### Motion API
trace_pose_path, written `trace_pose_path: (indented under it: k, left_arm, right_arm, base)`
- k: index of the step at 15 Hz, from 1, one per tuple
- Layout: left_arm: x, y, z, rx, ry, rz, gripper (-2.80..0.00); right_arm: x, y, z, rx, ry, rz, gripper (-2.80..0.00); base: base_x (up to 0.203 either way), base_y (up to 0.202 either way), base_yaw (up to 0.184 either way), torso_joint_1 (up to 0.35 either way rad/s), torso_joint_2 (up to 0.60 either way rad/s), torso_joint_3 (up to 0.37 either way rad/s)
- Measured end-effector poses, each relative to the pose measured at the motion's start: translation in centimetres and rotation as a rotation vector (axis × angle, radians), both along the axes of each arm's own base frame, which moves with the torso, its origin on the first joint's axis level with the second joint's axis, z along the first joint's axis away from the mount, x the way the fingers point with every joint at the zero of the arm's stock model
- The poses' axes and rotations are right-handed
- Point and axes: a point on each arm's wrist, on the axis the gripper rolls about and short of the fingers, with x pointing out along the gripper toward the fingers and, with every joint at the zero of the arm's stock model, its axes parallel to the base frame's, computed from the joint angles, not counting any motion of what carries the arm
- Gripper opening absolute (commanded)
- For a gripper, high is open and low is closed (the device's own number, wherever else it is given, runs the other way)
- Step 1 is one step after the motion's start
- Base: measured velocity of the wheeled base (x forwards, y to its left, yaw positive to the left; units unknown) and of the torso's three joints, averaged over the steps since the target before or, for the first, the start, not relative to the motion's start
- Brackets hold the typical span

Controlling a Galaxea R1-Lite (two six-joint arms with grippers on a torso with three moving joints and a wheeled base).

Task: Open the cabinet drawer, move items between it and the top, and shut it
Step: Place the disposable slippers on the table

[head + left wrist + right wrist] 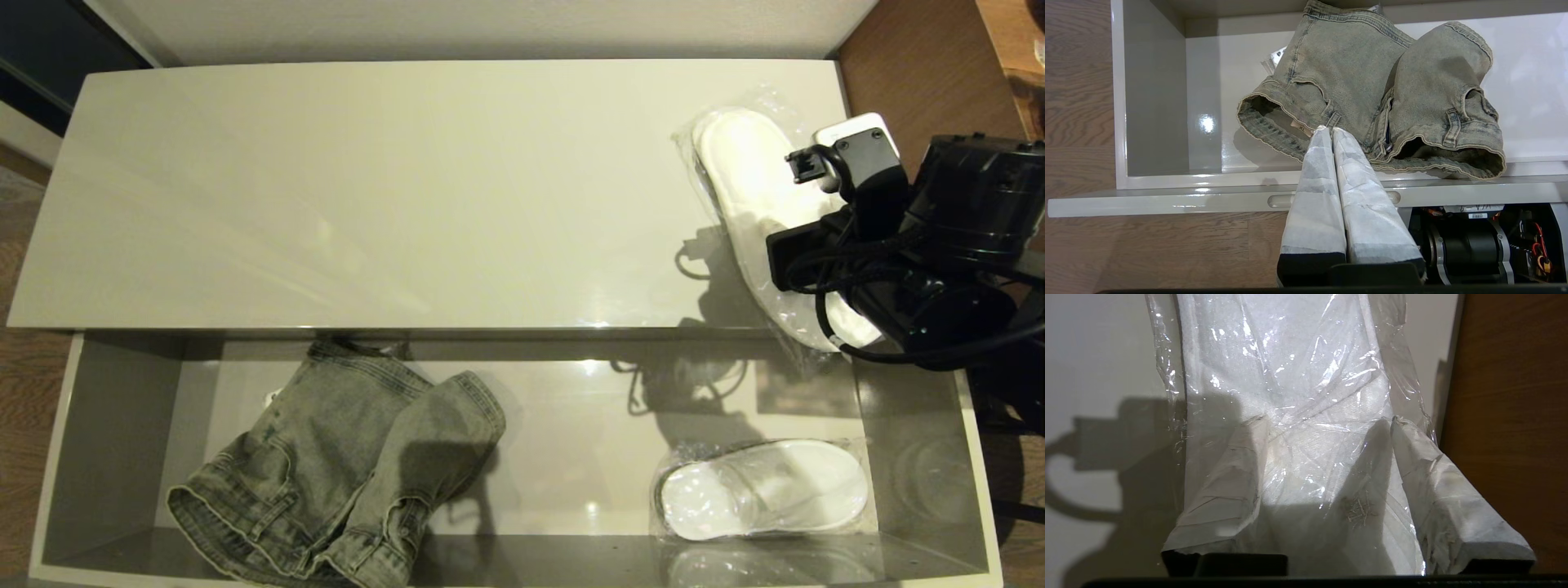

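The cabinet drawer (114, 425) stands pulled out below the glossy top (367, 196). A folded grey-green denim garment (343, 465) lies in its left half, and a plastic-wrapped white slipper (763, 488) lies at its right. A second wrapped slipper (743, 180) rests on the top's right end, partly under my right arm (939, 229). In the right wrist view my right gripper (1329, 421) is open, its fingers straddling that slipper (1290, 367). My left gripper (1329, 128) is shut and empty, parked above the drawer's front rim (1167, 200) near the denim (1372, 81).
A brown wooden desk (922, 73) adjoins the top's right end, close beside my right gripper. Wood floor (1081, 102) lies left of the drawer. The robot's base (1470, 245) sits right in front of the drawer.
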Motion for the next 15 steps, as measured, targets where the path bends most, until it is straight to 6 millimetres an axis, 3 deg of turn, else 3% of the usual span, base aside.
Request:
trace_pose_path:
  k: [3, 7, 14, 15]
  left_arm:
    - [0.0, 0.0, 0.0, 0.000, 0.000, -0.001, -2.80]
    - [0.0, 0.0, 0.0, 0.000, 0.000, -0.001, -2.80]
    - [0.0, 0.0, 0.0, 0.000, 0.000, 0.000, -2.80]
    - [0.0, 0.0, 0.0, 0.000, 0.000, -0.001, -2.80]
  right_arm:
    - [-1.1, -0.4, 0.8, 0.005, -0.006, 0.010, 0.00]
    - [-3.3, -1.5, 3.6, 0.090, -0.116, -0.020, 0.00]
    - [-4.5, -2.0, 5.0, 0.077, -0.176, -0.076, 0.00]
    - [-5.5, -2.4, 5.7, 0.062, -0.171, -0.072, -2.80]
  base:
    - [0.000, 0.000, 0.000, 0.000, 0.00, 0.000]
    - [0.000, 0.000, 0.000, 0.000, 0.00, 0.000]
    - [0.000, 0.000, 0.000, 0.000, 0.00, 0.000]
    - [0.000, 0.000, 0.000, 0.000, 0.00, 0.000]
